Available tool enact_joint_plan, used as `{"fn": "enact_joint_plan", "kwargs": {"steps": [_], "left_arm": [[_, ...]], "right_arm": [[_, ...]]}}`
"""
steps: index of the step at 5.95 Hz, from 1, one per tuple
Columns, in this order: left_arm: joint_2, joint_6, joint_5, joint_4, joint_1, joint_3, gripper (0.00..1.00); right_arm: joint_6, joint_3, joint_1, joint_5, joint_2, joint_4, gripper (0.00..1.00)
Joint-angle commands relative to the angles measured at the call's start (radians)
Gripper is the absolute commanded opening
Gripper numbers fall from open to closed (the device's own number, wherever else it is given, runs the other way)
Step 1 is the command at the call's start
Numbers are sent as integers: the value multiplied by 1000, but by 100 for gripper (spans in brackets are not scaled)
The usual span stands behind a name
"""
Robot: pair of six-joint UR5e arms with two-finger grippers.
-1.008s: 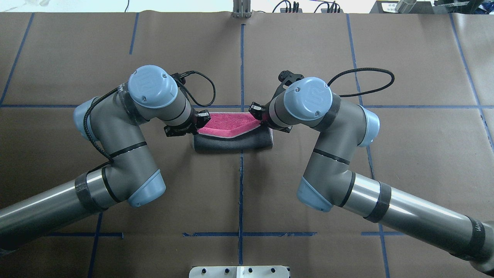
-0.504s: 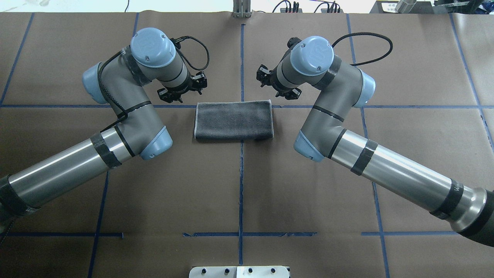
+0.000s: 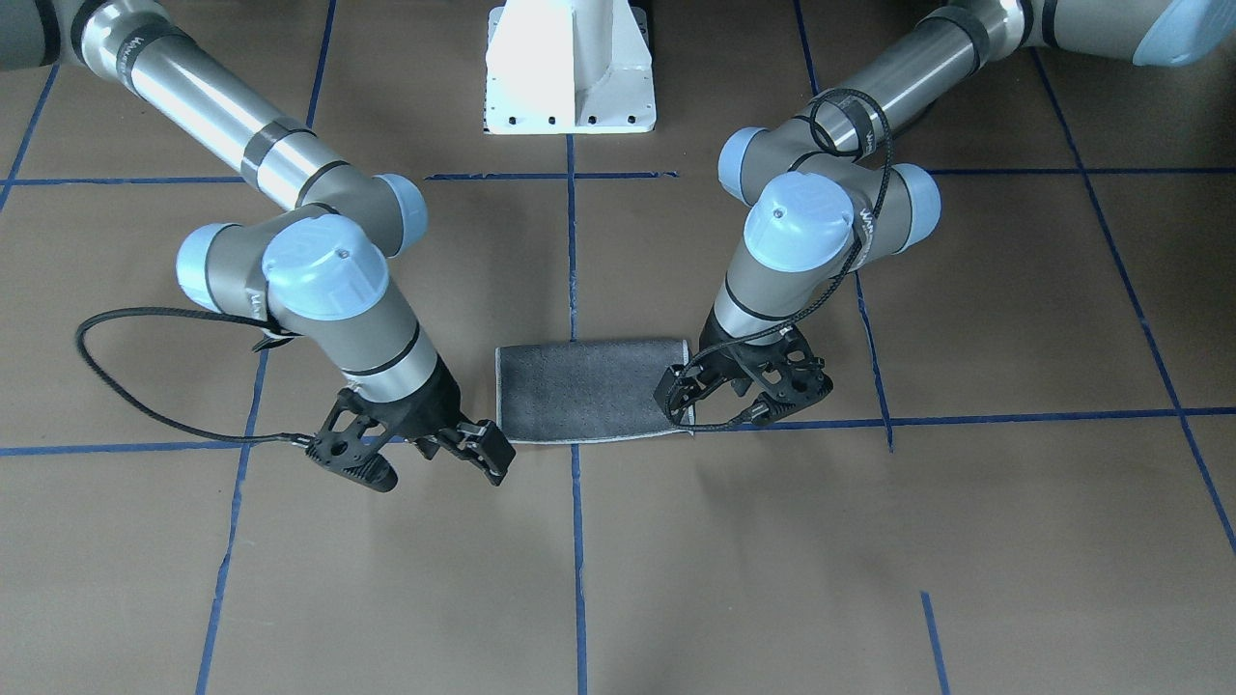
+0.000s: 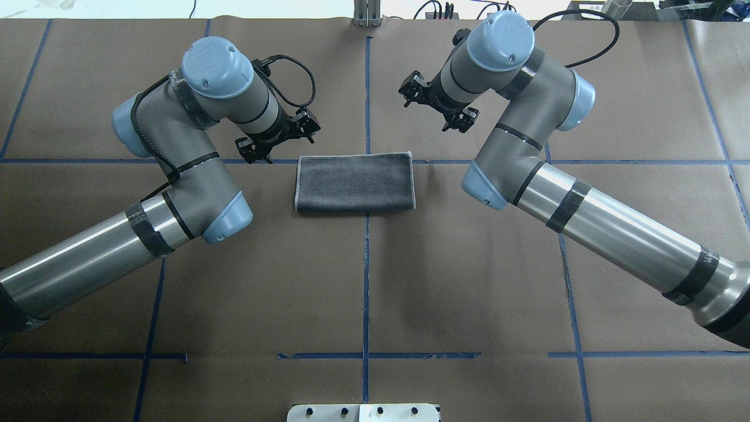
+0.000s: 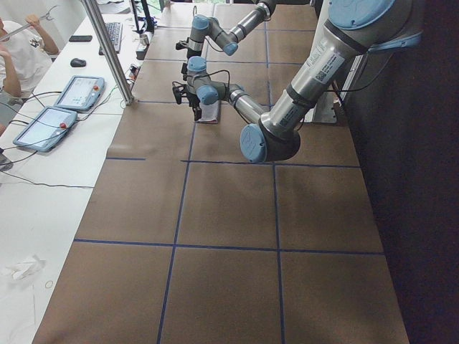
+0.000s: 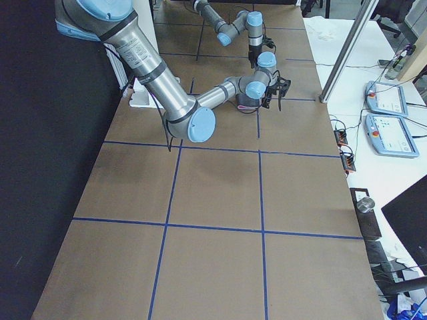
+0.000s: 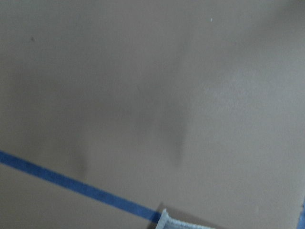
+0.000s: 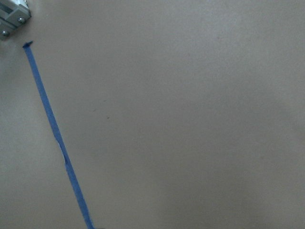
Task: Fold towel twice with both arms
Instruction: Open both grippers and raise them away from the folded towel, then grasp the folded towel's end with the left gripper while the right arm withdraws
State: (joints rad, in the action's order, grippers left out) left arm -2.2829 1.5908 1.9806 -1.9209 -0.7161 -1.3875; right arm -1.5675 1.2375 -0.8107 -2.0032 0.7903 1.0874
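The towel (image 4: pixel 354 183) lies flat at the table's middle, folded in half into a rectangle. Its grey face is up and its light stitched edge shows; no pink shows. It also shows in the front-facing view (image 3: pixel 579 389). My left gripper (image 4: pixel 279 140) is open and empty, above the table just beyond the towel's far left corner; it also shows in the front-facing view (image 3: pixel 726 403). My right gripper (image 4: pixel 435 109) is open and empty, farther beyond the far right corner, and shows in the front-facing view (image 3: pixel 433 465). The left wrist view shows only a towel corner (image 7: pixel 183 223).
Brown paper with blue tape lines (image 4: pixel 366 281) covers the table. The white pedestal base (image 3: pixel 570 68) stands at the robot's side. A metal post (image 4: pixel 367 14) stands at the far edge. Tablets (image 5: pixel 75 92) lie on the operators' desk beyond it.
A second ago both grippers held the edge of the towel's grey half over the pink half. They have let go; the towel lies folded grey side up. Both arms have moved away, the right one farther.
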Motion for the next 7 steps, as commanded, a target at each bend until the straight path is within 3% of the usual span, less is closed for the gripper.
{"fn": "enact_joint_plan", "kwargs": {"steps": [1,2,4,7], "left_arm": [[33,217,-28,20,67,-44,93],[26,225,-73,58,107,-48,87],[31,232,-100,62,139,-47,72],[36,230,-97,62,139,-57,30]], "right_arm": [[236,115,-67,-69,3,291,100],[351,169,-96,-71,4,406,100],[356,201,-120,-111,33,410,100],[359,201,-122,-109,35,408,100]]}}
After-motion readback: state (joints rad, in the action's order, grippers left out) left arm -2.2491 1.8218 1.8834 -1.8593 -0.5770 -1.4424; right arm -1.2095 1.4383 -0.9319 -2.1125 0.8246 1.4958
